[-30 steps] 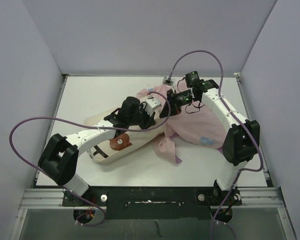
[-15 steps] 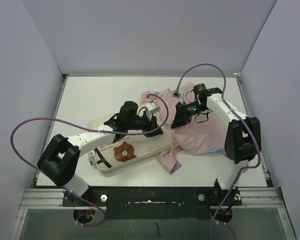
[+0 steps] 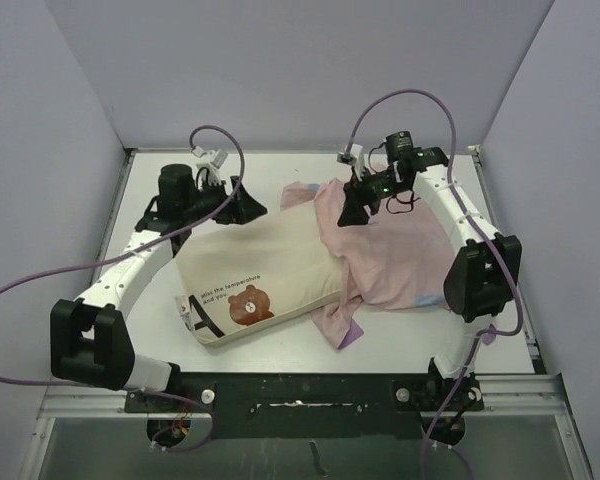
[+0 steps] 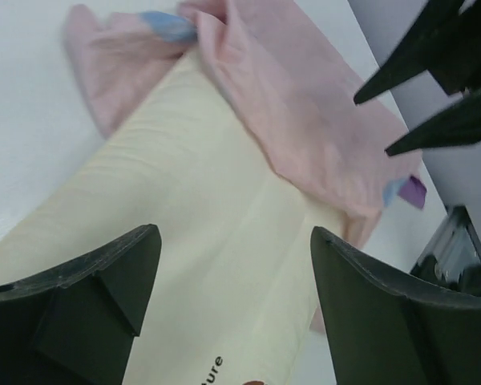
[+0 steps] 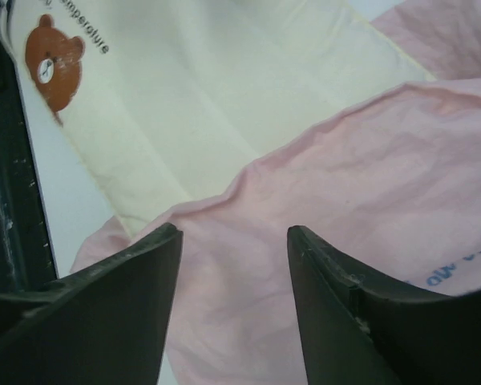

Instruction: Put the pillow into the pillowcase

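The cream pillow (image 3: pixel 255 270) lies flat in the middle of the table, its brown bear face (image 3: pixel 248 303) and line of text towards the front. The pale pink pillowcase (image 3: pixel 405 250) is spread on the right. Its edge lies over the pillow's right end, and pink fabric also sticks out from under that end. My left gripper (image 3: pixel 245 205) hovers open above the pillow's far left edge, holding nothing; its wrist view shows the pillow (image 4: pixel 184 200) between the open left gripper (image 4: pixel 234 233). My right gripper (image 3: pixel 353 212) stands open over the pillowcase (image 5: pixel 369 176), empty, its jaws (image 5: pixel 234 230) well above the cloth.
The white table (image 3: pixel 270 170) is boxed in by grey walls at the back and both sides. Purple cables (image 3: pixel 400 95) loop above each arm. A black rail (image 3: pixel 300 395) with the arm bases runs along the near edge.
Both grippers have opened and let go of the fabric. The left arm has swung back and to the left, off the pillow. The right gripper moved sideways and slightly toward the back. The pillow now lies flat.
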Robot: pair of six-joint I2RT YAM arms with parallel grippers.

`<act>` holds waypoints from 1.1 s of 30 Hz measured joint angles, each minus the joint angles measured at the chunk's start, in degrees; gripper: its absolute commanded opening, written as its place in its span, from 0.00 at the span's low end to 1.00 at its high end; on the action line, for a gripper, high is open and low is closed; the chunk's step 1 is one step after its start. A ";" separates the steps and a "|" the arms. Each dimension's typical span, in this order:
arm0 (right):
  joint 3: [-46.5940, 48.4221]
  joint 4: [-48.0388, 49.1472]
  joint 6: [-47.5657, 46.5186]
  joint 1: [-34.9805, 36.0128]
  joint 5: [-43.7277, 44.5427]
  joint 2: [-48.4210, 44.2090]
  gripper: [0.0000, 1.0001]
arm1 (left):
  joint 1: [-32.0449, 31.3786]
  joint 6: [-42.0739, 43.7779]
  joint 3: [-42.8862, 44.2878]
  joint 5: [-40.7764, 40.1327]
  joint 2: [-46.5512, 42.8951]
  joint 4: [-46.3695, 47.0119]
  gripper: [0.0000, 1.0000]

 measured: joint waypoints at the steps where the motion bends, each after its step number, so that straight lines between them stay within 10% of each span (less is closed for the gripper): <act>1: 1.49 1.66 2.05 1.14 2.25 1.03 0.65 | 2.03 -0.76 1.77 -1.01 0.35 -2.12 0.76; 12: 4.46 15.98 25.92 9.79 26.29 13.66 0.67 | 3.74 7.65 18.14 -9.64 16.17 -22.80 0.80; 24: 8.41 20.22 31.45 9.81 32.44 14.69 0.63 | 3.19 15.43 24.15 -7.91 29.94 -25.62 0.79; 30: 10.23 22.18 31.41 9.90 34.32 17.99 0.60 | 2.27 17.33 24.26 -7.54 31.63 -24.90 0.59; 33: 10.23 22.21 31.36 10.08 35.10 19.91 0.51 | 2.27 17.75 24.24 -7.04 32.70 -24.46 0.30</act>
